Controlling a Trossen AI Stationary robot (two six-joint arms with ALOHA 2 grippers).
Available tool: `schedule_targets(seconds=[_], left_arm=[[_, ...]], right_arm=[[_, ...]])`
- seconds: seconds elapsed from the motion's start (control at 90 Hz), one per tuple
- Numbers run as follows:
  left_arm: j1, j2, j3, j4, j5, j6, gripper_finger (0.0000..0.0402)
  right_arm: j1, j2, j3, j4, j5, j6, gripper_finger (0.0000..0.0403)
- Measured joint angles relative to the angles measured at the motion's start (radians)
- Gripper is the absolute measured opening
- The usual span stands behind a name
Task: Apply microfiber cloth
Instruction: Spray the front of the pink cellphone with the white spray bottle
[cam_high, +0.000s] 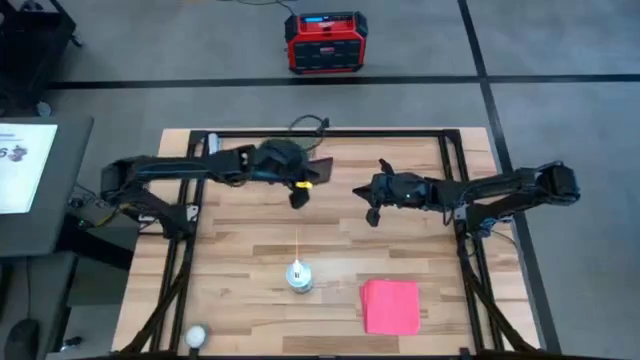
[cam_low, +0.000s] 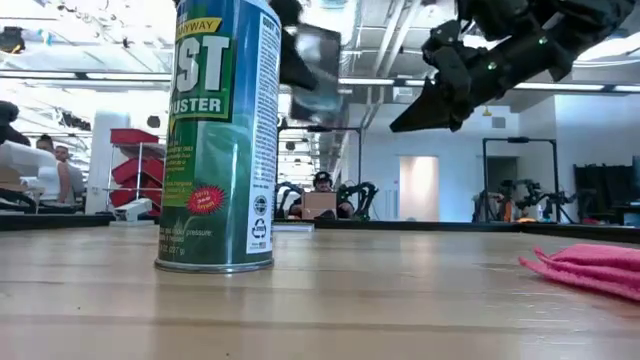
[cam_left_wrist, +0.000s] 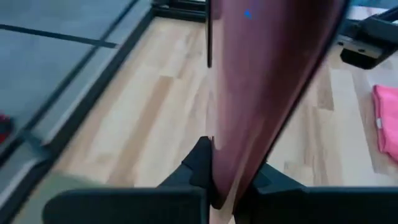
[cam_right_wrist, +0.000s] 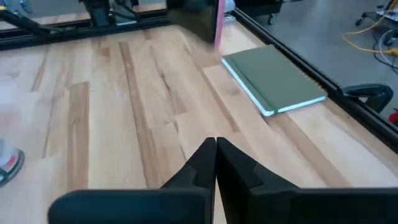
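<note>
Holding the phone (cam_left_wrist: 261, 93) edge-up between its fingers, the left hand (cam_high: 298, 192) hangs above the middle of the worktop (cam_high: 240, 250), well clear of the surface. The right hand (cam_high: 372, 205) hovers beside it, apart, with its fingers pressed together and nothing between them. The cloth (cam_high: 391, 305) lies flat near the front right of the worktop, untouched and well apart from both hands; the low view shows only its edge at the right. A duster can (cam_high: 298, 275) stands upright between the hands and the front edge, just left of the cloth. A green pad (cam_right_wrist: 273, 79) lies at the back of the worktop. Risk, as a judgement: the right hand must descend toward the cloth past the can, and a wide sweep could tip it. The phone is gripped at its lower edge only, so rubbing pressure from the cloth could lever it out of the left fingers. The flat cloth offers little to pinch, so a shallow grasp may slip. Hidden items: the phone's face is not readable, and the small pale object at the front left corner cannot be identified.
</note>
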Motion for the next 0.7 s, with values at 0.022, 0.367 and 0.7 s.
schedule_targets(seconds=[0.022,0.367,0.7], left_arm=[[-0.004,-0.020,-0.006,-0.010,-0.017,-0.004,0.0003],[-0.031,-0.325,-0.367,0.027,-0.039,-0.140,0.0003],[-0.019,-0.469,-0.635,0.208,0.134,-0.056,0.0003]], right_arm=[[0.003,-0.003,0.000,0.005,-0.015,-0.001,0.0000],[0.077,-0.015,0.122,-0.032,-0.268,-0.015,0.0000],[0.156,0.179,0.497,-0.448,-0.268,-0.065,0.0000]])
